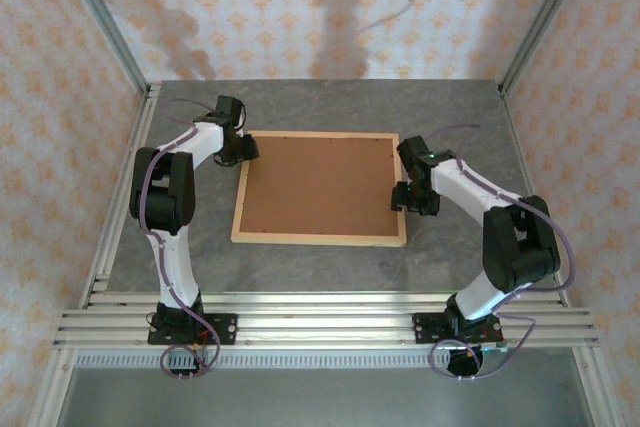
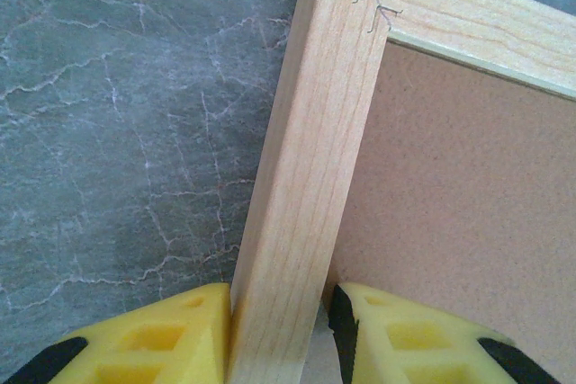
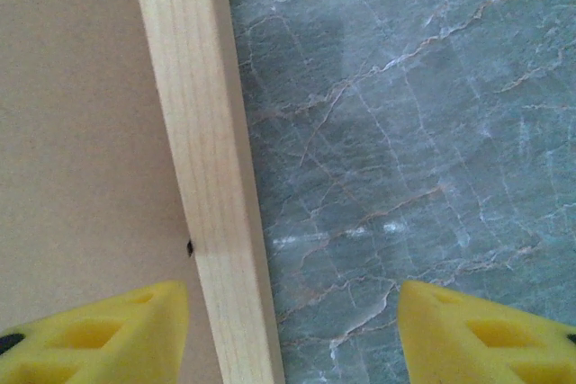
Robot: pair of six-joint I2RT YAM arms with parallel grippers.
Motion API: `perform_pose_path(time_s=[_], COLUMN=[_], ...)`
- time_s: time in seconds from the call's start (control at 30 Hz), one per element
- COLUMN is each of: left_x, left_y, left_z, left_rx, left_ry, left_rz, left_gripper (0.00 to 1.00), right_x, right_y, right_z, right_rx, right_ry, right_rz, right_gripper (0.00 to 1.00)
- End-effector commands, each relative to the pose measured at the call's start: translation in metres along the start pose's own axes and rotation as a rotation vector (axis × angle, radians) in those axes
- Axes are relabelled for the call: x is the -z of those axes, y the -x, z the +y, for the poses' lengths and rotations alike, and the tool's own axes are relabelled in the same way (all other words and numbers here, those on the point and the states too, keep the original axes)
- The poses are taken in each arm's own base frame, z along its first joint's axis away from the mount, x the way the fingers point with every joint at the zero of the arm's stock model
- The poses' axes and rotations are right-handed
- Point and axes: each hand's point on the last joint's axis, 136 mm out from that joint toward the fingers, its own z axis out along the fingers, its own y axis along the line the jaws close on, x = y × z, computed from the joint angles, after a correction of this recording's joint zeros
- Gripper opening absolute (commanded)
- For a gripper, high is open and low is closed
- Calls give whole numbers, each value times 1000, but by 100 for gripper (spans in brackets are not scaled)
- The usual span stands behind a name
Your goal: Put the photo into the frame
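**Step in hand.** The frame (image 1: 320,238) lay flat, back side up, at the middle of the table (image 1: 330,102). The brown board (image 1: 320,185) sat inside its rails. Whether the photo lay under the board could not be told.

The left gripper (image 2: 279,330) pinched the frame's left rail near the far corner, one yellow finger on the outer face and the other on the inner face beside the board. The right gripper (image 3: 292,330) straddled the right rail with its jaws spread. One finger hung over the board and the other stood well out over the table, with neither seen touching the wood.

This was judged to be a two-handed grasp in preparation, likely for lifting or turning the frame.

**Next move.** The right jaws would need to close squarely on the right rail. Both arms would then have to rise together and level, because the grips sat at unequal points along the frame. Uneven lifting could twist the thin wood or let the board drop out.

**Surface.** The table was grey with a marble-vein pattern and looked smooth, so a flat frame could slide on it.

**Room.** Pale patterned wallpaper (image 1: 250,7) covered the walls. Aluminium posts stood at the corners, and slotted aluminium bars (image 1: 320,322) at the near edge carried both arm bases.
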Motion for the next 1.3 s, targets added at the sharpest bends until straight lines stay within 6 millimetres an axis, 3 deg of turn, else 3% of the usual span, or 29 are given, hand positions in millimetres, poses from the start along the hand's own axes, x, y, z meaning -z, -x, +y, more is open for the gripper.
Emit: perform_pose_path(time_s=[0.0, 0.3, 0.87, 0.97, 1.27], left_x=[-19, -22, -27, -27, -9], left_y=[-26, -29, -38, -39, -26], left_z=[24, 26, 17, 17, 16], left_rx=[19, 21, 12, 12, 10], left_ry=[90, 91, 71, 72, 83], left_rz=[94, 102, 119, 119, 69], left_gripper=[35, 35, 35, 35, 36], right_x=[-9, -32, -60, -52, 11], right_y=[4, -4, -27, -23, 26], right_z=[-5, -6, 30, 32, 28], right_rx=[-4, 2, 76, 79, 59], right_ry=[-45, -61, 18, 32, 88], right_rz=[-1, 51, 199, 176, -25], right_gripper=[62, 62, 62, 61, 62])
